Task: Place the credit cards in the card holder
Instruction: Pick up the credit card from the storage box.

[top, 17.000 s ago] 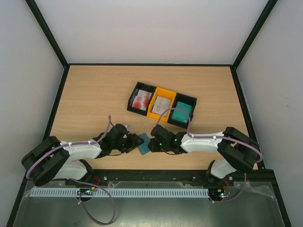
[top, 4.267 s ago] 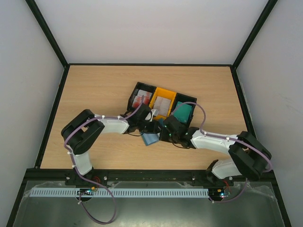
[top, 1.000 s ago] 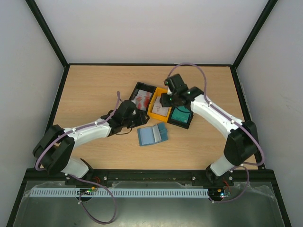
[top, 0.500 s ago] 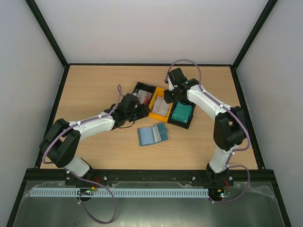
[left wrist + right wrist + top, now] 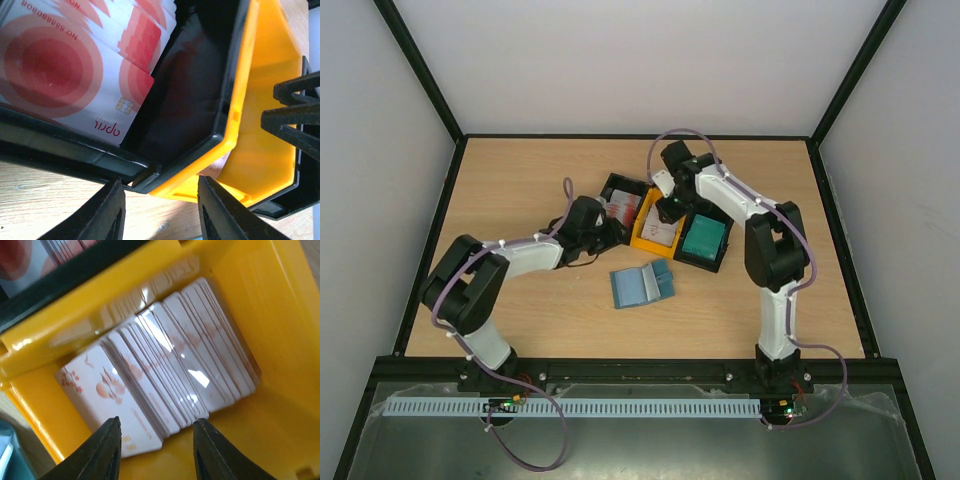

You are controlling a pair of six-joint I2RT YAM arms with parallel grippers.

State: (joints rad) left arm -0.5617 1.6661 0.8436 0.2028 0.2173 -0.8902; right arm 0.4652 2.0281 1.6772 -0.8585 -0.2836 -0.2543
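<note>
Whitish cards [image 5: 165, 375] lie in the yellow bin [image 5: 260, 315] just beyond the right gripper [image 5: 156, 422], its fingers parted and empty, arm stretched forward. Left gripper [image 5: 160, 182] gapes empty beside that bin.

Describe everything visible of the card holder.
The card holder is a small blue-teal folding case, spread open and flat on the wooden table, nearer than the yellow bin. Its left panel looks paler blue, the right panel darker teal. Only the table touches it; any contents are too small to tell.

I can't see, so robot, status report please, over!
Left end effector open at black bin rim. Right end effector open over white cards. Card holder lies open on table, unheld.
</note>
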